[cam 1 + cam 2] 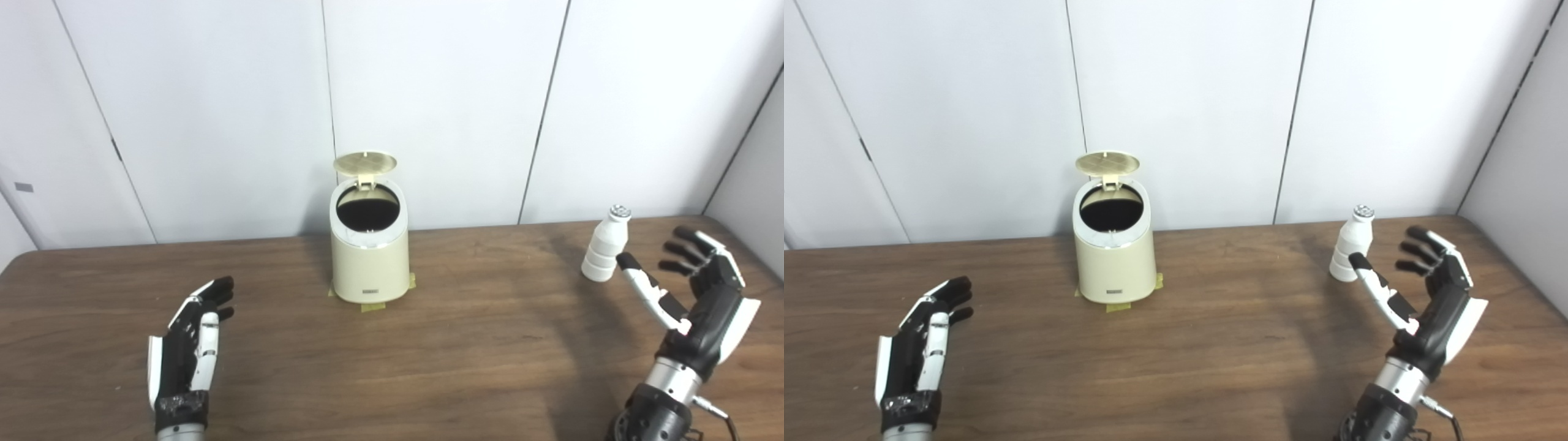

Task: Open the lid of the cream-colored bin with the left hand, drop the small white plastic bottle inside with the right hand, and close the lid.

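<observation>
Two hands occupy the near field. Left hand (190, 334), at 8 o'clock from the bin, holds nothing; fingers lie extended and close together, parked clear of the bin, its opening step judged complete. Right hand (695, 294), at 4 o'clock, holds nothing; fingers (689, 248) are spread and curled, with the thumb set apart, forming a cradle for the small white plastic bottle (605, 245). The bottle stands upright on the table (429, 343), just beside the thumb tip; contact cannot be confirmed. Farther back, the cream-colored bin (369, 257) sits on tape tabs (372, 307), presumably fixing position. Its lid (365, 163) stands raised at 12 o'clock, exposing the dark interior.
</observation>
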Robot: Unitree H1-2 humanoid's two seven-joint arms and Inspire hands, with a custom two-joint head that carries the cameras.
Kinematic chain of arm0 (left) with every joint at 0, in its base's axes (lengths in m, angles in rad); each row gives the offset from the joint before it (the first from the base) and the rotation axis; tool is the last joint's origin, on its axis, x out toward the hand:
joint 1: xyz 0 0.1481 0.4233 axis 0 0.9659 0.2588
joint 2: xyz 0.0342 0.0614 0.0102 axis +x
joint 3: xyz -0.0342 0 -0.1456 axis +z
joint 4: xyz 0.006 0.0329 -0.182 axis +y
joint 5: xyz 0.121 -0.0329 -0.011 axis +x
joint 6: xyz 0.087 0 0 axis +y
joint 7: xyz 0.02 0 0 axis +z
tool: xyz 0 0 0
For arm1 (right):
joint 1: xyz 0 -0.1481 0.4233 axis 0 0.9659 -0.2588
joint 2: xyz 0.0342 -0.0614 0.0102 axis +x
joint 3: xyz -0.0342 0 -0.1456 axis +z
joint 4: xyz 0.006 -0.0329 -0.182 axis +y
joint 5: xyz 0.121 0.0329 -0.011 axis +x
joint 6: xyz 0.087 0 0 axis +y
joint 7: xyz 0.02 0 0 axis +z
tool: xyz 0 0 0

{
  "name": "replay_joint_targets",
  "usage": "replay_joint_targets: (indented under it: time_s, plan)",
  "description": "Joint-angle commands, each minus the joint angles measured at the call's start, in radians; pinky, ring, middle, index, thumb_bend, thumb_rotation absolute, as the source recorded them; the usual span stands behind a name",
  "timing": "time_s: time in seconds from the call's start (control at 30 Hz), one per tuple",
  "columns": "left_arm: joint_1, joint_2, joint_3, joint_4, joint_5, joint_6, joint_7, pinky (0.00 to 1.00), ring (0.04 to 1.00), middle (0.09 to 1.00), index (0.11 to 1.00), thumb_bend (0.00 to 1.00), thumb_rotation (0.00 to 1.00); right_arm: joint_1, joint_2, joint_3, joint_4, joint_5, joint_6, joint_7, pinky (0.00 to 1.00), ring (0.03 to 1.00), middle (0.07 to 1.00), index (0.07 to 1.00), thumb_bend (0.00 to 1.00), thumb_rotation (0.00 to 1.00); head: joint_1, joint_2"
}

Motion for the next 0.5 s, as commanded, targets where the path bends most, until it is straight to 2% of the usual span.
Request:
replay_joint_targets:
  time_s: [0.0, 0.03, 0.07, 0.17, 0.23, 0.3, 0.33, 0.43, 0.47]
  plan:
    - [-0.009, 0.014, 0.001, 0.01, 0.007, -0.032, 0.004, 0.73, 0.795, 0.79, 0.763, 0.13, 0.76, -0.048, -0.035, 0.008, -0.009, -0.025, -0.008, 0.016, 0.76, 0.841, 0.899, 0.916, 0.72, 0.21, 0.0, 0.002]
    - [-0.007, 0.014, 0.0, 0.006, 0.005, -0.027, 0.003, 0.73, 0.795, 0.789, 0.762, 0.13, 0.75, -0.054, -0.042, 0.009, -0.005, -0.024, -0.007, 0.019, 0.86, 0.902, 0.945, 0.959, 0.7, 0.21, -0.001, 0.002]
    - [-0.005, 0.013, -0.001, 0.002, 0.005, -0.022, 0.001, 0.74, 0.796, 0.789, 0.763, 0.13, 0.75, -0.059, -0.048, 0.01, -0.005, -0.015, 0.001, 0.026, 0.92, 0.933, 0.968, 0.979, 0.69, 0.22, -0.001, 0.002]
    - [-0.003, 0.013, -0.002, -0.003, 0.009, -0.017, 0.002, 0.75, 0.802, 0.793, 0.766, 0.12, 0.74, -0.075, -0.072, 0.013, -0.017, -0.007, 0.08, 0.061, 0.99, 0.992, 0.997, 0.998, 0.71, 0.25, -0.001, 0.003]
    - [-0.005, 0.015, -0.002, 0.003, 0.011, -0.024, 0.003, 0.75, 0.8, 0.79, 0.764, 0.11, 0.73, -0.087, -0.09, 0.016, -0.028, 0.033, 0.146, 0.108, 1.0, 0.999, 1.0, 1.0, 0.73, 0.24, 0.0, 0.004]
    - [-0.006, 0.016, -0.003, 0.005, 0.018, -0.028, 0.007, 0.74, 0.799, 0.79, 0.762, 0.11, 0.73, -0.102, -0.103, 0.016, -0.044, 0.054, 0.259, 0.15, 1.0, 1.0, 1.0, 1.0, 0.77, 0.27, 0.0, 0.004]
    - [-0.006, 0.015, -0.002, 0.007, 0.021, -0.032, 0.01, 0.74, 0.798, 0.791, 0.761, 0.12, 0.73, -0.108, -0.113, 0.018, -0.048, 0.059, 0.305, 0.17, 0.97, 0.985, 0.992, 1.0, 0.8, 0.3, 0.0, 0.004]
    - [-0.005, 0.014, -0.001, 0.012, 0.022, -0.044, 0.014, 0.73, 0.794, 0.788, 0.759, 0.12, 0.74, -0.128, -0.148, 0.031, -0.036, 0.081, 0.39, 0.233, 0.9, 0.953, 0.976, 1.0, 0.9, 0.39, 0.002, 0.005]
    - [-0.004, 0.014, 0.0, 0.011, 0.023, -0.042, 0.015, 0.73, 0.792, 0.787, 0.759, 0.11, 0.74, -0.135, -0.158, 0.034, -0.029, 0.089, 0.418, 0.252, 0.89, 0.949, 0.975, 1.0, 0.91, 0.38, 0.003, 0.006]
